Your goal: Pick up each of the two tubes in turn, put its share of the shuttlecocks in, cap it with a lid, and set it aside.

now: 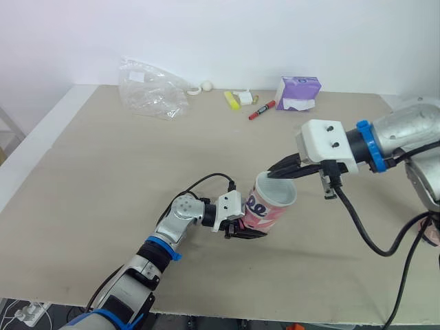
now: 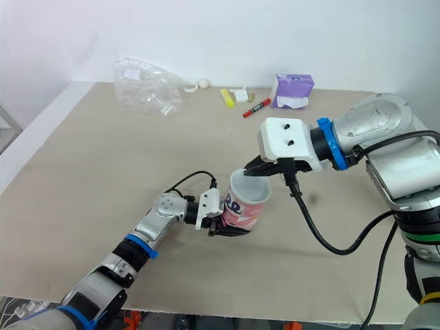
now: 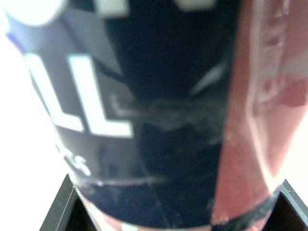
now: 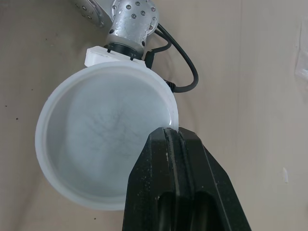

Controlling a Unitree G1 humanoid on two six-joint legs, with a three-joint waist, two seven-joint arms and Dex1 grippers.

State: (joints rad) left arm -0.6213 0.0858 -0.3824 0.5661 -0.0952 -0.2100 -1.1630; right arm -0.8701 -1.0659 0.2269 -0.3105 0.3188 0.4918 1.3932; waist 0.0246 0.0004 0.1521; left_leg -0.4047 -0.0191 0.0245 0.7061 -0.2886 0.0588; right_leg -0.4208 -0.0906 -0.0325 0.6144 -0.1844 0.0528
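A pink, white and navy tube (image 1: 265,210) stands tilted just above the table (image 1: 103,172), near its middle. My left gripper (image 1: 247,223) is shut on the tube's lower end; in the left wrist view its black fingers (image 3: 57,209) flank the tube (image 3: 159,120). A white translucent lid (image 4: 103,139) sits over the tube's mouth (image 1: 276,188). My right gripper (image 1: 275,172) comes in from the right and is shut on the lid's rim, its fingertips (image 4: 168,139) pinched together at the far edge.
At the table's far side lie a crumpled clear plastic bag (image 1: 151,89), a small white ball (image 1: 206,86), a yellow object (image 1: 232,100), a red marker (image 1: 262,110) and a purple tissue box (image 1: 298,93). The table's left edge runs diagonally.
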